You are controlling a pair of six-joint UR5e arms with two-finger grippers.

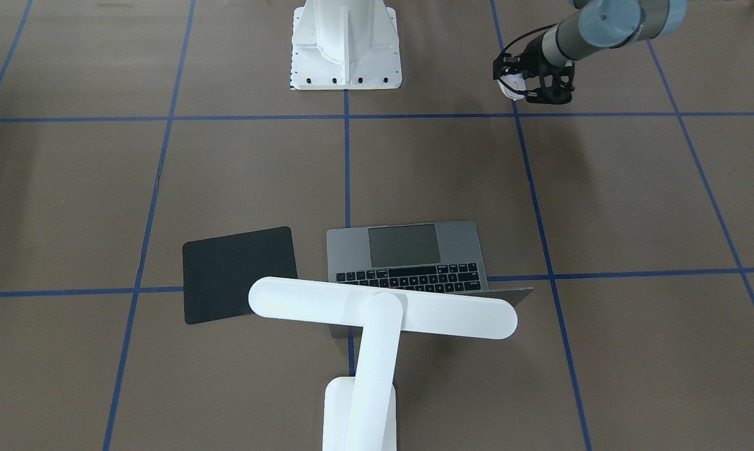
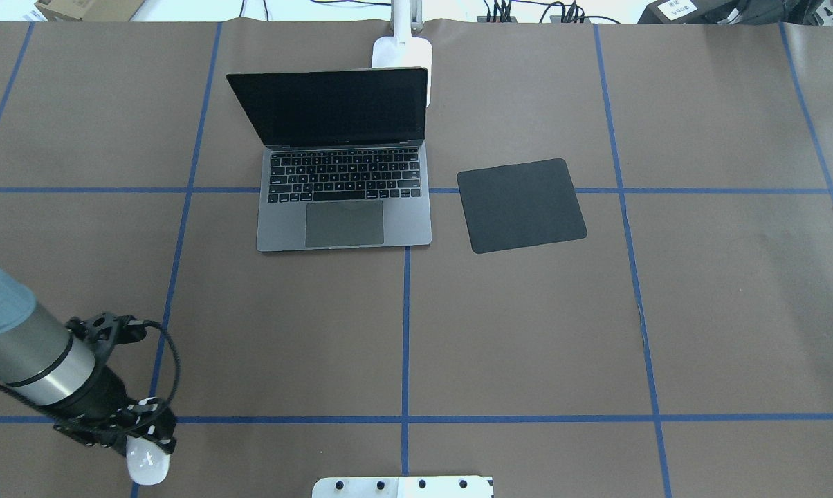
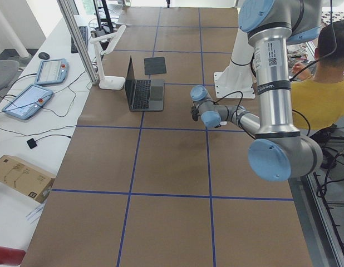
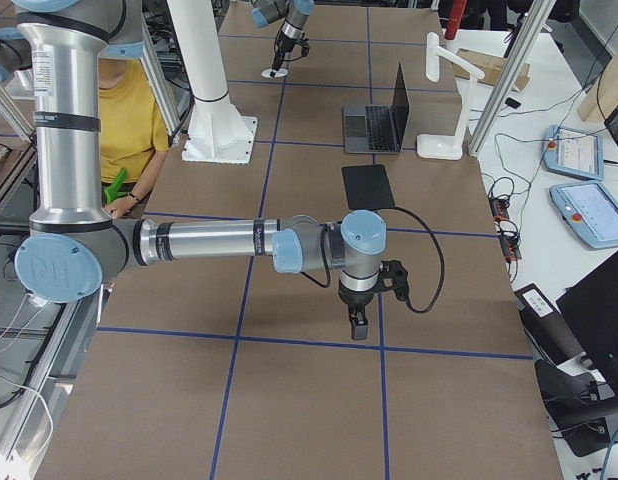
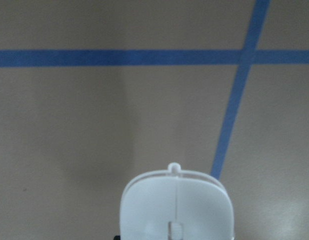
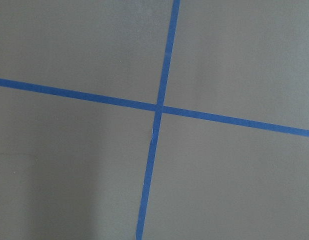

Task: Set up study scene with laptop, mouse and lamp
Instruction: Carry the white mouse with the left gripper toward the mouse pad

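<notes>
Currently the mouse [image 2: 148, 463] is clamped in the left gripper [image 2: 144, 436]; it should be carried level to the black mat [image 2: 522, 205], far ahead-right.

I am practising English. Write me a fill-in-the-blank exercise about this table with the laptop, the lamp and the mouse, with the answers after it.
1. The left tool grips the white ____.
2. The lid of the laptop is ____.
3. In the overhead view, the black mat lies to the ____ of the laptop.
4. Seen from the robot, the lamp stands ____ the laptop.
Missing words: mouse; open; right; behind.
</notes>
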